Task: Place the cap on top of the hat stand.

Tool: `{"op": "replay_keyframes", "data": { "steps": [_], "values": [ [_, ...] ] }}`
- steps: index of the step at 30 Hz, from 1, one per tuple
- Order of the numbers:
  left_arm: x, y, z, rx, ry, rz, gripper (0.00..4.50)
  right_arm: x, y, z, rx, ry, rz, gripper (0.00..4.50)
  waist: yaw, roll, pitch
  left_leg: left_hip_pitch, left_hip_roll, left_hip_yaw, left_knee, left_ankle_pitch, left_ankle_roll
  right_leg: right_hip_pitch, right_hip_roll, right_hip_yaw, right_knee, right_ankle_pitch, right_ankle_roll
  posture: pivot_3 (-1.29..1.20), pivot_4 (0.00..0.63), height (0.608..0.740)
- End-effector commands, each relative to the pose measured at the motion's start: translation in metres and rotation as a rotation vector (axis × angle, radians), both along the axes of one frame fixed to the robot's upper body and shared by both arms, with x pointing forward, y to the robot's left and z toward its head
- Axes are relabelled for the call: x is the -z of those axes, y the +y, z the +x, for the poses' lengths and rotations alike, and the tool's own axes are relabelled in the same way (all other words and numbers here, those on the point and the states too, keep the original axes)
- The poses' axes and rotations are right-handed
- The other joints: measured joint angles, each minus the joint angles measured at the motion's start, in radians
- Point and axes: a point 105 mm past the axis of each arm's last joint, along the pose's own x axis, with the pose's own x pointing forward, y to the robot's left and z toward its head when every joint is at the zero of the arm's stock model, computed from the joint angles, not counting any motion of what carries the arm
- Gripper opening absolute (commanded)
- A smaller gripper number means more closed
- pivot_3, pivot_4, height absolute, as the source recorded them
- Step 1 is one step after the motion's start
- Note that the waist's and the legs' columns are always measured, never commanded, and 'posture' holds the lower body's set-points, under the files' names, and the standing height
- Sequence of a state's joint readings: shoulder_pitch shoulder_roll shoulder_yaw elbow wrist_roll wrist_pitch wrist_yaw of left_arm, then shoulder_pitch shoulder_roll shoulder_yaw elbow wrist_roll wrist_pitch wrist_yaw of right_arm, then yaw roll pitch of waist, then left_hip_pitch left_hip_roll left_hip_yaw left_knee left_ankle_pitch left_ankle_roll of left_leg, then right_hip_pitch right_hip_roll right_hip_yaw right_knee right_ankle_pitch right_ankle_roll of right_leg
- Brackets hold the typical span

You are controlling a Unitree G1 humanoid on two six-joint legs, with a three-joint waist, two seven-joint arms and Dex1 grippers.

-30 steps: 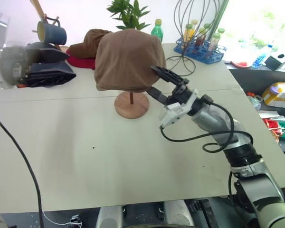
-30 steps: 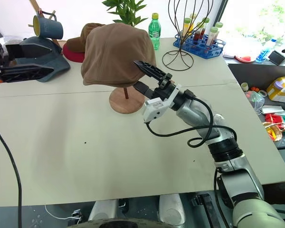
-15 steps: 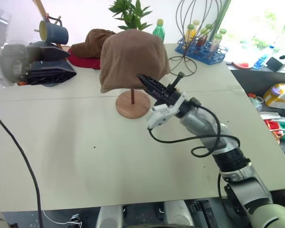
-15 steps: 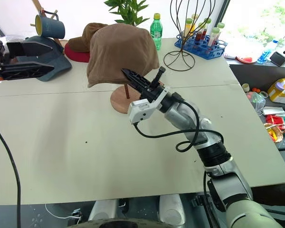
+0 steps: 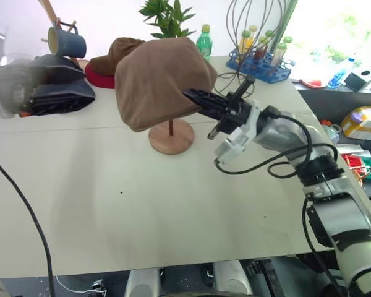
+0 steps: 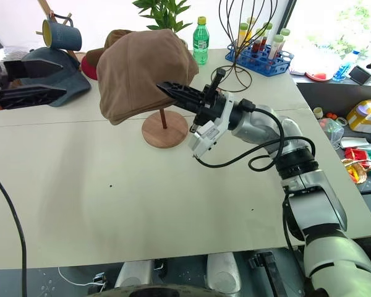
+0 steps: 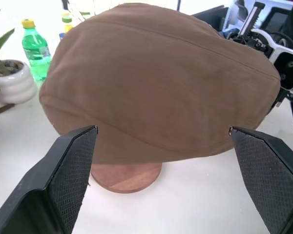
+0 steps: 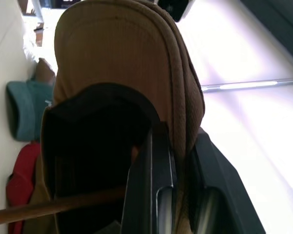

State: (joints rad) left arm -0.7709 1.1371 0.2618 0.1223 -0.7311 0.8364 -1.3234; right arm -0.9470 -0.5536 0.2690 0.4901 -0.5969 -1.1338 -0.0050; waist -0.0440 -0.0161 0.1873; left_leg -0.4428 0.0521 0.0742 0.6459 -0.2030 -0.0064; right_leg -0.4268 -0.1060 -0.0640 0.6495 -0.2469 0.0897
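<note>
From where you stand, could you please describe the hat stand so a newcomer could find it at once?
Start at the pale table and look toward its far middle, beside the right gripper. The hat stand sits there under the cap. Unlike the dark wire frame behind it, it is wooden, with a thin dark pole on a round disc base.

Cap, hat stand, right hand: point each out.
cap (image 5: 161, 80), left eye view, on the crown's ribbed fabric.
hat stand (image 5: 171, 137), left eye view, on the round wooden base.
right hand (image 6: 167, 90), right eye view, at the fingertips pinching the cap's edge.
</note>
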Motion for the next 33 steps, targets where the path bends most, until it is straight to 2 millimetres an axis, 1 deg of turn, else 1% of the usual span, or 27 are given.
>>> {"op": "replay_keyframes", "data": {
  "steps": [1,4,6,9,13,16,20,23,26,28,31,33],
  "values": [
    [-0.014,0.001,-0.009,-0.003,-0.07,0.012,4.5,-0.013,-0.001,0.01,0.004,0.004,0.077,0.07,0.0,0.0,0.0,0.0,0.0,0.0,0.0,0.0,0.0,0.0,0.0,0.0,0.0,0.0,0.0,0.0,0.15,0.74],
    [-0.014,0.001,-0.011,-0.007,-0.071,0.013,4.5,0.0,-0.002,0.033,0.104,0.096,0.082,0.07,0.001,0.0,0.0,0.0,0.0,0.0,0.0,0.0,0.0,0.0,0.0,0.0,0.0,0.0,0.0,0.0,0.15,0.74],
    [-0.014,0.002,-0.012,-0.015,-0.07,0.015,4.5,0.001,-0.003,0.034,0.117,0.116,0.118,0.07,0.001,0.0,0.0,0.0,0.0,0.0,0.0,0.0,0.0,0.0,0.0,0.0,0.0,0.0,0.0,0.0,0.15,0.74],
    [-0.015,0.003,-0.012,-0.024,-0.07,0.016,4.5,0.003,-0.001,0.03,0.126,0.122,0.141,0.07,0.002,0.0,0.0,0.0,0.0,0.0,0.0,0.0,0.0,0.0,0.0,0.0,0.0,0.0,0.0,0.0,0.15,0.74],
    [-0.015,0.003,-0.011,-0.026,-0.07,0.016,4.5,0.012,0.009,0.015,0.13,0.128,0.157,0.07,0.003,0.0,0.0,0.0,0.0,0.0,0.0,0.0,0.0,0.0,0.0,0.0,0.0,0.0,0.0,0.0,0.15,0.74],
    [-0.015,0.002,-0.009,-0.023,-0.072,0.015,4.5,0.015,0.014,0.005,0.137,0.134,0.171,0.07,0.004,0.0,0.0,0.0,0.0,0.0,0.0,0.0,0.0,0.0,0.0,0.0,0.0,0.0,0.0,0.0,0.15,0.74],
    [-0.016,0.001,-0.006,-0.016,-0.075,0.014,4.5,0.016,0.015,0.003,0.167,0.153,0.172,0.07,0.004,0.0,0.0,0.0,0.0,0.0,0.001,0.0,0.0,0.0,0.0,0.0,0.0,0.0,0.0,0.0,0.15,0.74],
    [-0.017,-0.001,-0.004,-0.005,-0.078,0.011,4.5,0.013,0.012,0.009,0.199,0.209,0.206,1.23,0.005,0.0,0.0,0.0,0.0,0.0,0.0,0.0,0.0,0.0,0.0,0.0,0.0,0.0,0.0,0.0,0.15,0.74],
    [-0.016,-0.003,-0.002,0.005,-0.076,0.01,4.5,0.017,0.012,0.014,0.252,0.231,0.15,2.71,0.004,0.0,0.0,0.0,0.0,0.0,0.0,0.0,0.0,0.0,0.0,0.0,0.0,0.0,0.0,0.0,0.15,0.74],
    [-0.015,-0.004,-0.001,0.009,-0.075,0.008,4.5,0.024,0.011,0.011,0.262,0.254,0.107,2.71,0.005,0.0,0.0,0.0,0.0,0.0,0.0,0.0,0.0,0.0,0.0,0.0,0.0,0.0,0.0,0.0,0.15,0.74],
    [-0.015,-0.004,0.0,0.011,-0.074,0.006,4.5,0.029,0.004,0.0,0.247,0.29,0.083,2.71,0.007,0.0,0.0,0.0,0.0,0.0,0.0,0.0,0.0,0.0,0.0,0.0,0.0,0.0,0.0,0.0,0.15,0.74],
    [-0.013,-0.003,0.0,0.011,-0.072,0.004,4.5,0.035,-0.006,-0.005,0.242,0.38,0.08,2.71,0.008,0.0,0.0,0.0,0.0,0.0,0.0,0.0,0.0,0.0,0.0,0.0,0.0,0.0,0.0,0.0,0.15,0.74]
  ]
}}
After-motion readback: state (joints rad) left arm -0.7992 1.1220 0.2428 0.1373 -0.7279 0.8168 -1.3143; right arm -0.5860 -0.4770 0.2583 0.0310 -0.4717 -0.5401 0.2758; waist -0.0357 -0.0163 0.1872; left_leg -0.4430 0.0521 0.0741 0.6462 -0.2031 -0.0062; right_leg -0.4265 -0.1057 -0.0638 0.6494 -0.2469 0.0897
